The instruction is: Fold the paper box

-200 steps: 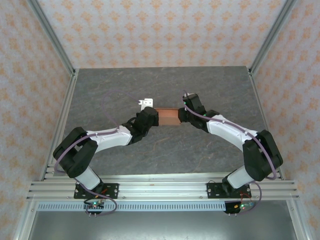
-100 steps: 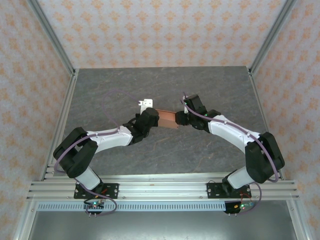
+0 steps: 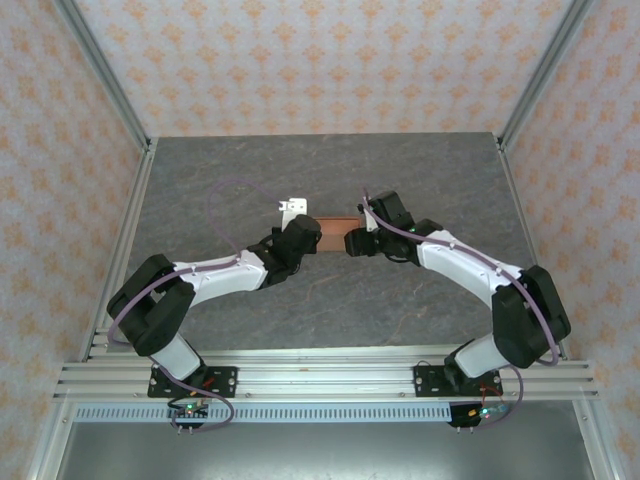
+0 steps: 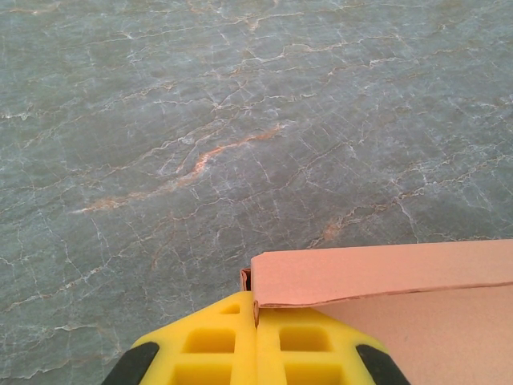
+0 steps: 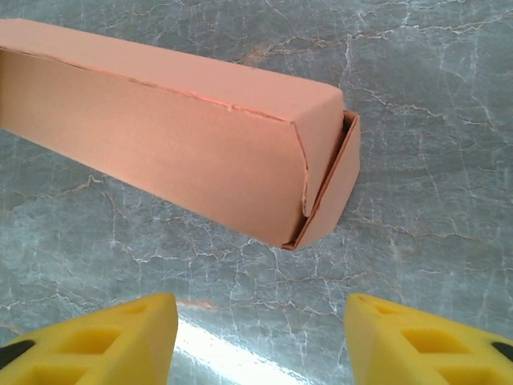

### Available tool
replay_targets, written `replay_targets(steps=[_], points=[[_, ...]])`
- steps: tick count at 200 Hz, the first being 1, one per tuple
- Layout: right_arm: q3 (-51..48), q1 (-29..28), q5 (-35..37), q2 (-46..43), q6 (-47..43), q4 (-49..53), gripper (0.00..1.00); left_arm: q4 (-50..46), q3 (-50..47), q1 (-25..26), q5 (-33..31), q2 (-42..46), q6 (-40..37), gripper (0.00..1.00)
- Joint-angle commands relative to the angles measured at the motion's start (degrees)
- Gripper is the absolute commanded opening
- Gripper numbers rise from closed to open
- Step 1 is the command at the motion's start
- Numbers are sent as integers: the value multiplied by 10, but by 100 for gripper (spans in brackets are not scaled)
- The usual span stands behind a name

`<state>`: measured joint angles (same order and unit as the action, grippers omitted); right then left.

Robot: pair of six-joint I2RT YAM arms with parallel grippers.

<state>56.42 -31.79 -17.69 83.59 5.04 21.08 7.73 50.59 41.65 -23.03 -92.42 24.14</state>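
The paper box (image 3: pixel 335 227) is a long salmon-orange carton held just above the grey table, between the two arms. My left gripper (image 3: pixel 311 238) is shut on its left end. In the left wrist view the yellow fingers (image 4: pixel 224 345) pinch a thin edge of the box (image 4: pixel 385 277) between them. My right gripper (image 3: pixel 356 241) stands open just off the right end, touching nothing. In the right wrist view the box (image 5: pixel 176 136) lies ahead of the right gripper (image 5: pixel 260 337), its end flap (image 5: pixel 330 188) slightly ajar.
A small white bracket (image 3: pixel 291 207) is fixed on the left gripper. The grey marbled tabletop (image 3: pixel 330 170) is fenced by metal frame posts (image 3: pixel 130 200) at left and right and by patterned walls.
My right gripper has opened, let go of the box's right end and drawn back a little. The left gripper stays shut on the box, which has turned slightly.
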Motion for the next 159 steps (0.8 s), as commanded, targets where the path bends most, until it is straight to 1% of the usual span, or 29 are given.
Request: replay_targets(steps=[1, 29, 58, 90, 117, 159], points=[[44, 11, 9, -37, -4, 36, 58, -69, -4, 5, -7, -14, -2, 0], [66, 44, -64, -44, 45, 19, 59, -67, -7, 6, -9, -13, -4, 0], [92, 83, -110, -10, 119, -2, 60, -67, -7, 6, -9, -13, -5, 0], [107, 107, -135, 34, 185, -31, 60, -69, -5, 7, -14, -9, -7, 0], [111, 112, -145, 62, 218, -55, 59, -70, -7, 7, -17, -6, -6, 0], [66, 113, -166, 71, 257, -109, 55, -75, -7, 9, -23, -3, -5, 0]])
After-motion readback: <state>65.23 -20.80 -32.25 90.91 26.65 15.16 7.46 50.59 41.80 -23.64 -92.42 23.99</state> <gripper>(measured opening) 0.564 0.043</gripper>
